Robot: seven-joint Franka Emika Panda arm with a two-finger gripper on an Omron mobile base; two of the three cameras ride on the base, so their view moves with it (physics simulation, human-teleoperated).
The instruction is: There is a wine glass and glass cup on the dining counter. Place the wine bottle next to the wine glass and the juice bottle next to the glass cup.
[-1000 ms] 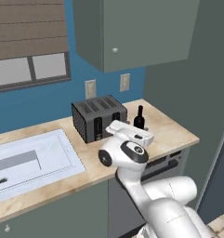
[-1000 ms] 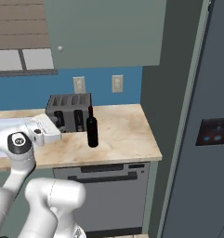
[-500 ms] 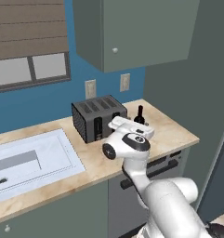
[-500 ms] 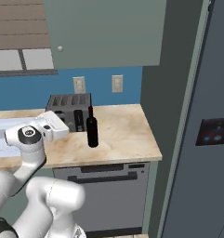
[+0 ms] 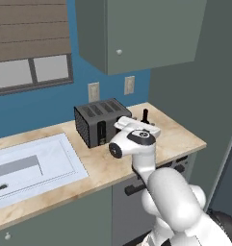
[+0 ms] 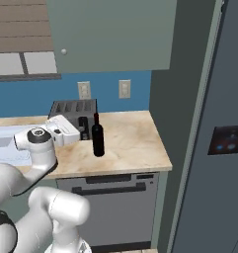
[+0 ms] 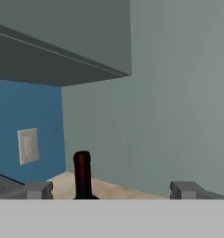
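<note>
The wine bottle point(image 6: 98, 138), slim and near-black, stands upright on the beige worktop point(image 6: 133, 146) just right of the toaster. My gripper point(image 6: 84, 128) is level with the bottle's upper part, close on its left, and points at it. In the hand view the bottle's neck with its dark red top point(image 7: 82, 174) rises ahead, left of centre, between the wide-apart fingertips point(image 7: 37, 190) of the open gripper point(image 7: 111, 190); nothing is held. From the left base view only the bottle's top point(image 5: 146, 116) peeks over my hand. The wine glass, glass cup, juice bottle and dining counter are out of view.
A dark toaster point(image 5: 99, 124) stands against the blue wall behind my hand. A white sink point(image 5: 28, 166) lies to the left. A grey-green wall cabinet point(image 6: 110, 34) hangs above, and a tall grey panel point(image 6: 165, 108) closes the worktop's right end.
My arm has risen and the hand has swung forward, closer to the wine bottle. The bottle has stayed in place and the jaws have stayed open.
</note>
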